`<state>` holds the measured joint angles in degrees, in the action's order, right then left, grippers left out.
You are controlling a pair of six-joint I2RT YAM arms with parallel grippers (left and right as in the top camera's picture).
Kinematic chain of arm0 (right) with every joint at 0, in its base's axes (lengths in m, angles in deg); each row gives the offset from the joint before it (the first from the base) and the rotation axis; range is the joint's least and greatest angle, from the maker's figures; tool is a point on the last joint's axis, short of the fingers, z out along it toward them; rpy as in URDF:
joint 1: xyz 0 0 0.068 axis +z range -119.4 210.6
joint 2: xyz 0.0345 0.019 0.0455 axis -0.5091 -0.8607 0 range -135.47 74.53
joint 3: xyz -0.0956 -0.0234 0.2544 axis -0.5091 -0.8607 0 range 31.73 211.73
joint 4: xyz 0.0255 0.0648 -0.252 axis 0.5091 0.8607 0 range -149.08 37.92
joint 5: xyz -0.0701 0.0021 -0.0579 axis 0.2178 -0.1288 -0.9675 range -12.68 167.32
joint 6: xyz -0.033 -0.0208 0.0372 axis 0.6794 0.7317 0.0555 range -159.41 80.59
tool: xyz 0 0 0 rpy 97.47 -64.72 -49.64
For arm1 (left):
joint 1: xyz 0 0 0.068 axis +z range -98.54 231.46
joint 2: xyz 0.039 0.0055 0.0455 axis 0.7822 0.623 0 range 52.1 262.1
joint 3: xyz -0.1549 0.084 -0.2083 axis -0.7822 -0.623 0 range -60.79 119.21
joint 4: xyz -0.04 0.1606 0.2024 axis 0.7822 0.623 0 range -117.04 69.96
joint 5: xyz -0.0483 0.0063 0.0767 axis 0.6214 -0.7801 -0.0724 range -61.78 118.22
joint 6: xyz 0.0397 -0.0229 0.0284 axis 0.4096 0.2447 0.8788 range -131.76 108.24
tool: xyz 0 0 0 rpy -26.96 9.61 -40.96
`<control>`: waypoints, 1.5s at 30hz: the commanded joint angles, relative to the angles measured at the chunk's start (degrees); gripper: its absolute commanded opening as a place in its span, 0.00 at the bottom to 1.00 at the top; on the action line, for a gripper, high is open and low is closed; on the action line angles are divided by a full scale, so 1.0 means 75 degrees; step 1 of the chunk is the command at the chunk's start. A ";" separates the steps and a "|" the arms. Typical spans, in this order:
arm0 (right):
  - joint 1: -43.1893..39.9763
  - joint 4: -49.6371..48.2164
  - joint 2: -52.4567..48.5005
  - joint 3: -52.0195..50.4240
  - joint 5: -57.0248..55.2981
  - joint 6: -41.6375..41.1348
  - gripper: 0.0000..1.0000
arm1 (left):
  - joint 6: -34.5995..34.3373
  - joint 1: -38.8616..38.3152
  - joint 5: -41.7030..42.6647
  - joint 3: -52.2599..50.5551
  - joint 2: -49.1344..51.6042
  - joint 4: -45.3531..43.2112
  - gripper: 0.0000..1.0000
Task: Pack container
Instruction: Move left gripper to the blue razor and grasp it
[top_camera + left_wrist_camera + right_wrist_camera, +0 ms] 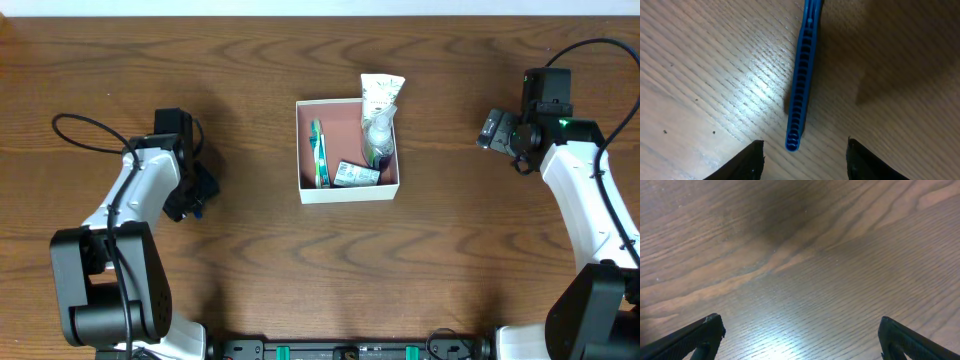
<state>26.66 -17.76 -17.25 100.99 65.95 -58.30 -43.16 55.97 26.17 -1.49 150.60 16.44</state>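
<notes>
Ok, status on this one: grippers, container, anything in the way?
Left gripper open, jaws astride a blue razor on the table. Right gripper open over bare table. Container partly packed, toiletries inside. Path to it clear.

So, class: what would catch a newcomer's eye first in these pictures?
The white-walled container at the centre of the table, already holding toiletries. Then the blue razor lying at the left, between the left gripper's open fingers. The right gripper hangs open over bare wood.
</notes>
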 commanded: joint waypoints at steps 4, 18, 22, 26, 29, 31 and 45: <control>-0.0052 0.0009 0.0015 0.0035 -0.0050 -0.0108 0.99 | 0.0184 0.0047 -0.0012 -0.0583 0.0073 -0.0519 0.53; -0.0052 0.0009 0.0015 0.0035 -0.0050 -0.0108 0.99 | 0.0670 0.0050 -0.0017 -0.1195 0.0076 -0.1696 0.53; -0.0052 0.0009 0.0015 0.0035 -0.0050 -0.0108 0.99 | 0.0702 0.0070 -0.0020 -0.1224 0.0102 -0.1839 0.53; -0.0052 0.0009 0.0015 0.0035 -0.0050 -0.0108 0.99 | 0.0699 0.0128 -0.0017 -0.1230 0.0201 -0.1827 0.52; -0.0052 0.0009 0.0015 0.0035 -0.0050 -0.0108 0.99 | 0.0699 0.0210 -0.0017 -0.1244 0.0326 -0.1813 0.45; -0.0052 0.0006 0.0015 0.0035 -0.0050 -0.0105 0.99 | 0.0697 0.0262 -0.0015 -0.1244 0.0437 -0.1807 0.35; -0.0052 0.0009 0.0015 0.0035 -0.0050 -0.0108 0.99 | 0.0702 0.0297 0.0370 -0.1064 0.0609 -0.1679 0.06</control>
<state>26.66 -17.73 -17.25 100.99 65.95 -58.30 -38.48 57.64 27.20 -8.20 151.41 2.63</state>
